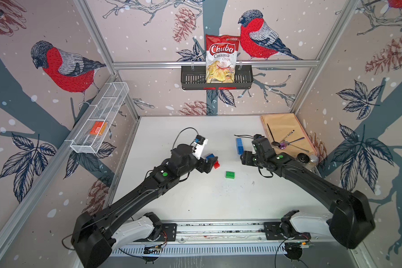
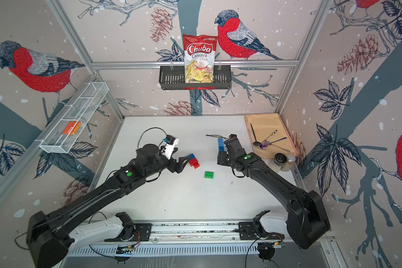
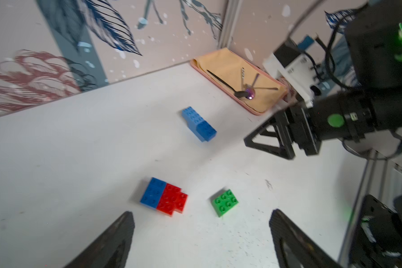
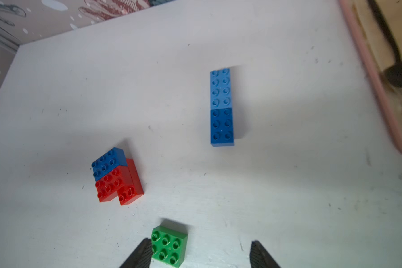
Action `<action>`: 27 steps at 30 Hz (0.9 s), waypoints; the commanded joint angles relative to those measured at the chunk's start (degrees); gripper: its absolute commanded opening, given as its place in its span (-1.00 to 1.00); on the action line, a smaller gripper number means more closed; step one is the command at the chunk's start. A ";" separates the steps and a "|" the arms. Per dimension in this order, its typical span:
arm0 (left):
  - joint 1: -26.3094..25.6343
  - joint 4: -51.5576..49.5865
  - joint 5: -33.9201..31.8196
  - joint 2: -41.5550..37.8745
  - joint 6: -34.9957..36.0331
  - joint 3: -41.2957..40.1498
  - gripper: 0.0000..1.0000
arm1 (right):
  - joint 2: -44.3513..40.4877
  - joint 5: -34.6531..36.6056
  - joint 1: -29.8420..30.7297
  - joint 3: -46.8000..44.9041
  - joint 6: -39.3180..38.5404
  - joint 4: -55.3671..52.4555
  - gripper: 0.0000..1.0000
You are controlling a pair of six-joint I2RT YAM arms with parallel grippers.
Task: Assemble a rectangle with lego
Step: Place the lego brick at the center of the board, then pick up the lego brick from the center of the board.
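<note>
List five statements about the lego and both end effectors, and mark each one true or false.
1. The green brick lies alone, joined to no other brick. True.
2. The left end effector is shut on a red brick. False: its jaws stand open and empty.
3. The blue row has a lighter part and a darker part. True.
4. The right end effector holds the blue row. False: its jaws are open and the row lies well clear of it.
5. All the lego form one finished rectangle. False: the green brick, the blue row and the blue-and-red cluster lie apart.
</note>
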 commanded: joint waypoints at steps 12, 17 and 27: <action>11.91 7.20 6.53 -4.05 -10.04 -13.51 0.84 | 16.44 5.39 13.70 7.43 11.71 -7.73 0.44; 11.92 8.53 5.98 -5.19 -10.55 -14.62 0.85 | 19.04 5.71 13.25 7.60 10.90 -7.34 0.43; 11.85 8.88 5.81 -4.98 -10.85 -15.14 0.85 | 25.78 5.44 12.99 10.06 8.07 -6.31 0.40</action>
